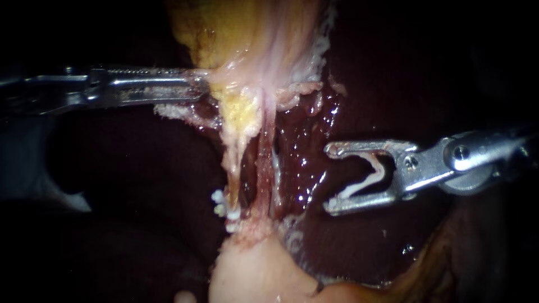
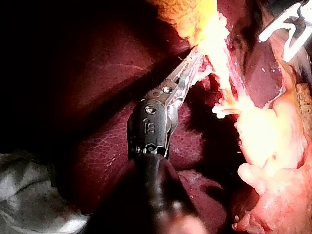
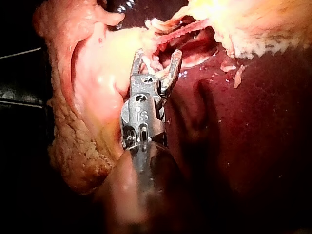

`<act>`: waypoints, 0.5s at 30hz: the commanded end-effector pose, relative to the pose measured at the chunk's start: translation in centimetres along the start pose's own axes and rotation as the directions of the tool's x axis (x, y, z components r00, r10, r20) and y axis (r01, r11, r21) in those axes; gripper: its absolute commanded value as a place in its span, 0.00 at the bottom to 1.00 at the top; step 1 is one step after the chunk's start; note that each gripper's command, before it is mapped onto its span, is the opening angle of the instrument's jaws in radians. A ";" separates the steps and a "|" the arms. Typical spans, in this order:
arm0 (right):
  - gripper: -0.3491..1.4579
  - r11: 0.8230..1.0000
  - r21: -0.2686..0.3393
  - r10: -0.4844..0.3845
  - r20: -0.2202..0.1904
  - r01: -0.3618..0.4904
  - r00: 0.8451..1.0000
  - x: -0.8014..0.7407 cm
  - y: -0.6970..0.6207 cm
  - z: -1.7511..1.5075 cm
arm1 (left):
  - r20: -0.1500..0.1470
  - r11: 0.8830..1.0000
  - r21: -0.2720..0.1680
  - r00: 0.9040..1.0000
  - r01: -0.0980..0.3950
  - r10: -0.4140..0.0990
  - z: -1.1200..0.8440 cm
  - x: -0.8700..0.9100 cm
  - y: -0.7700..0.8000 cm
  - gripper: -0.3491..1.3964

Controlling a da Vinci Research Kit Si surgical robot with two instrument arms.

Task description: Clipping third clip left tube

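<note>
Two pale tubes run down from the gallbladder (image 1: 247,33): the left tube (image 1: 237,168) and the right tube (image 1: 264,168). White clips (image 1: 223,209) sit low on the left tube, also seen as clips (image 2: 222,111) in the left wrist view. My left instrument (image 1: 196,85) (image 2: 189,73) is shut on gallbladder tissue at the top of the tubes. My right instrument (image 1: 332,178) (image 3: 157,56) hangs over the liver (image 1: 306,163), right of both tubes and not touching them. Its jaws stand wide apart, holding an open white clip (image 1: 368,177) between them.
Dark liver (image 1: 140,168) surrounds the tubes on both sides. Pale fatty tissue (image 1: 252,275) bulges below the clips, and in the right wrist view a lumpy pale tissue mass (image 3: 87,97) lies beside my right instrument. White cloth (image 2: 29,195) lies beside my left shaft.
</note>
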 end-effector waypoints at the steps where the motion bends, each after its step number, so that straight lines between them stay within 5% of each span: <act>1: 0.47 1.000 0.000 0.000 0.000 0.000 1.000 0.00 0.00 0.00 | 0.001 1.000 -0.002 1.000 0.002 -0.002 -0.04 0.04 0.00 0.00; 5: 0.47 1.000 0.000 0.000 0.000 0.000 1.000 0.00 0.00 0.00 | 0.008 1.000 -0.008 1.000 0.015 -0.015 -0.28 0.27 0.01 0.00; 10: 0.47 1.000 0.000 0.000 0.000 0.000 1.000 0.00 0.00 0.00 | -0.022 0.999 0.005 0.999 0.035 -0.035 -0.64 0.55 0.04 0.00; 15: 0.47 1.000 0.001 0.001 -0.001 -0.001 1.000 0.02 0.00 0.03 | -0.025 0.999 0.011 0.999 0.034 -0.034 -0.78 0.61 0.04 0.00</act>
